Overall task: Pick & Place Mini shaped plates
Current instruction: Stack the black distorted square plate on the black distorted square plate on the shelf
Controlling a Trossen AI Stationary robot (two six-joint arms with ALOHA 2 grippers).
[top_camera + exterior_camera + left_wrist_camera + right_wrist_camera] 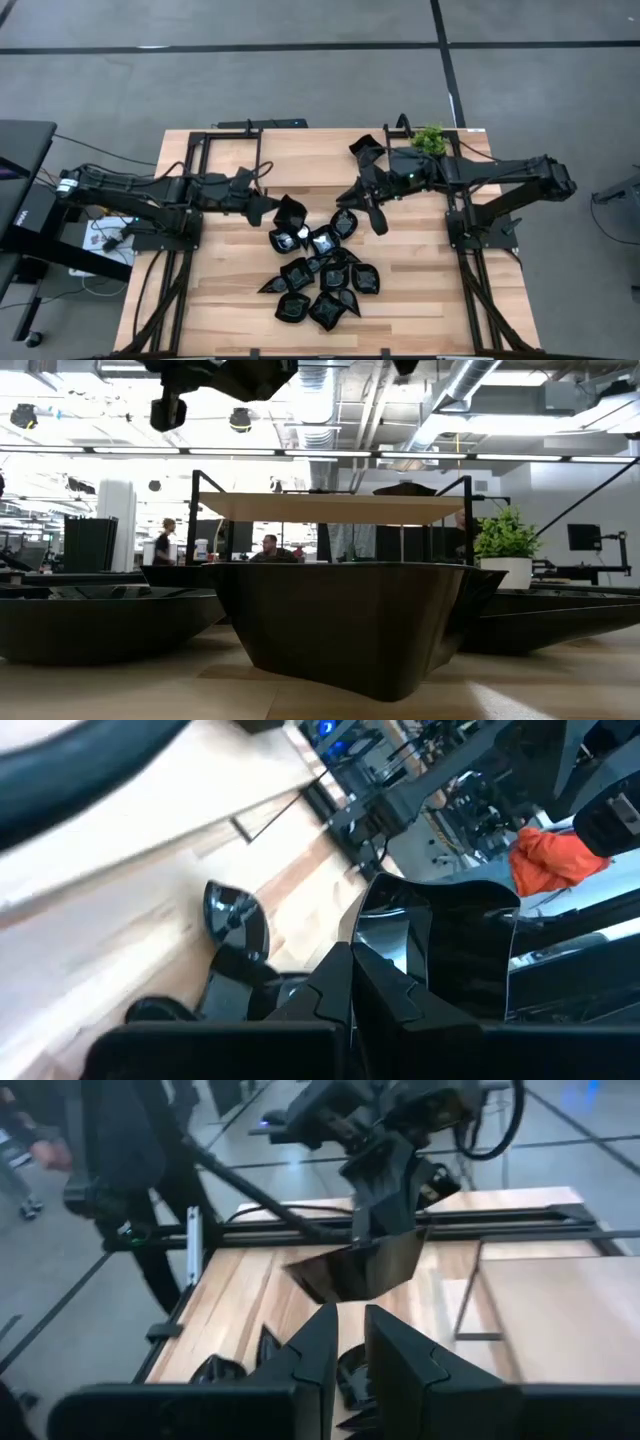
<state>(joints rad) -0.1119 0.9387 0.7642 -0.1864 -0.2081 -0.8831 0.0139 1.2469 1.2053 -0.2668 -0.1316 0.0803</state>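
Glossy black mini shaped plates (pixel 320 275) sit on a pale wooden table (pixel 420 300) (smooth, planked).

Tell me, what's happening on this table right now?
The left gripper holds a black square plate lifted above the pile of mini shaped plates on the wooden table. The right gripper hovers near the pile's far edge, holding nothing. A small potted plant stands at the back.

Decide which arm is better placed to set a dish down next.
Left: the left gripper, jaws shut on a glossy black square dish, holds it above the wooden table; the right gripper carries none.
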